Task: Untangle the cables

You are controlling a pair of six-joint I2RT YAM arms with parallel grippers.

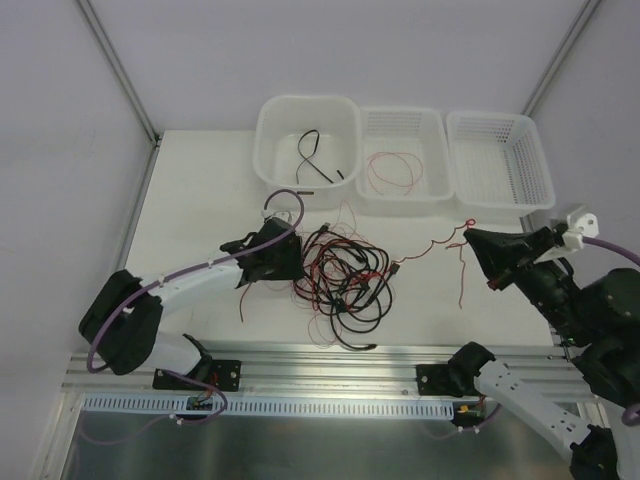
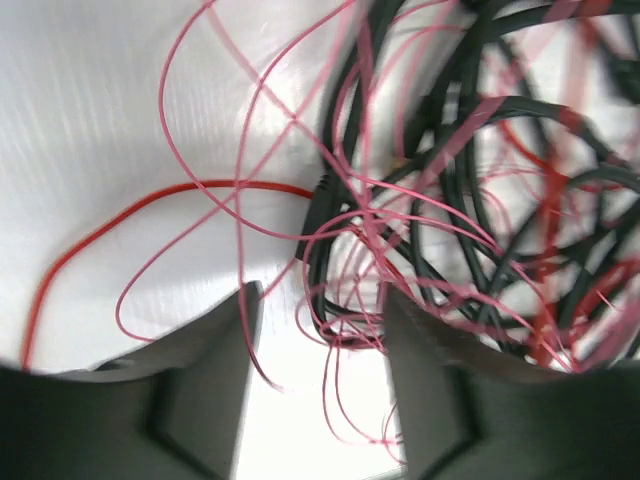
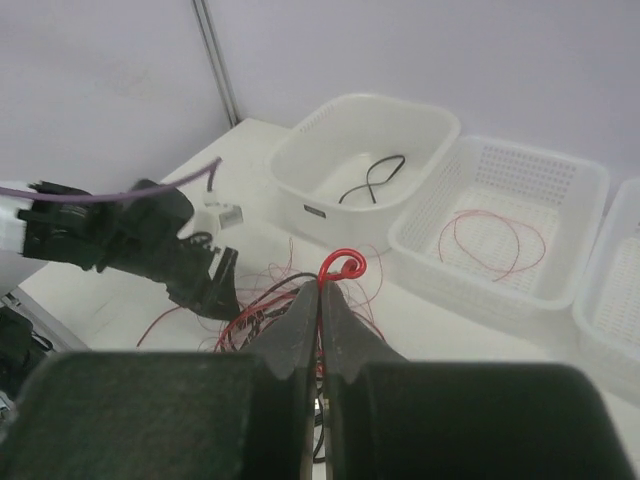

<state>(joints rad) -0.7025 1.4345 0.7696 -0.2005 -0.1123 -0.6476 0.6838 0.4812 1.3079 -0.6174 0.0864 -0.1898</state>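
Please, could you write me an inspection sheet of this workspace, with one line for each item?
Surface: white table.
Job's things: tangle of black cables and red wires in the middle; a black cable in the tub; a loose red wire in the middle basket; nothing seen in the right basket.
Clutter: nothing seen.
Grippers: left gripper open at the tangle's left edge, with wires between its fingers; right gripper shut on a curled wire end, above the table, right of the tangle.
Cables: purple cables along the arms.
Surroundings: grey walls; metal rail at the near edge.
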